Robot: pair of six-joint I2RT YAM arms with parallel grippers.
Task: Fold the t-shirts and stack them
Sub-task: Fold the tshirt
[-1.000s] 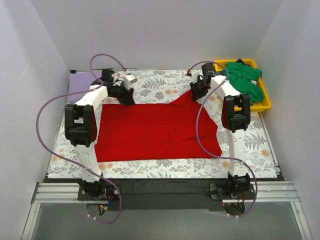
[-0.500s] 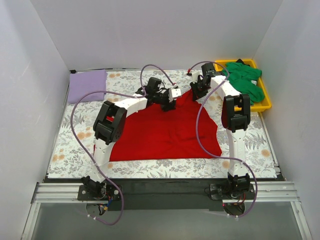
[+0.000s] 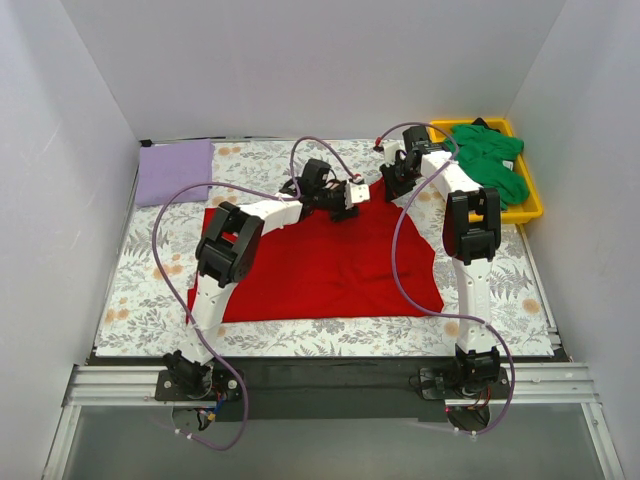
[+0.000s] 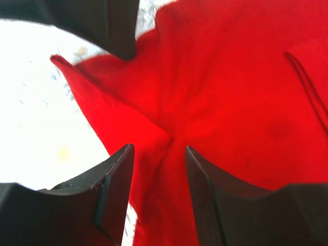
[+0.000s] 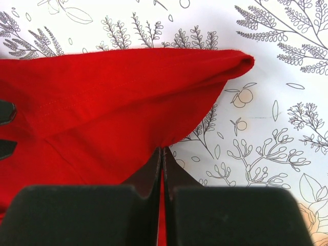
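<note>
The red t-shirt (image 3: 320, 265) lies spread on the floral table cloth, with its far edge gathered toward the back middle. My left gripper (image 3: 347, 205) is at that far edge; in the left wrist view (image 4: 156, 148) its fingers stand apart over a raised ridge of red cloth (image 4: 169, 138). My right gripper (image 3: 388, 187) is shut on the shirt's far right corner, and in the right wrist view (image 5: 163, 149) the cloth (image 5: 118, 102) is pinched between the closed fingers. The lavender t-shirt (image 3: 173, 172) lies folded at the back left. The green t-shirt (image 3: 490, 155) lies in the tray.
A yellow plastic tray (image 3: 525, 213) stands at the back right corner. White walls close in the table on the left, back and right. The floral table cloth (image 3: 150, 290) shows bare to the left of the red shirt and along the front edge.
My left arm swung from the back left to the back middle, beside the right gripper. The right arm has not moved.
</note>
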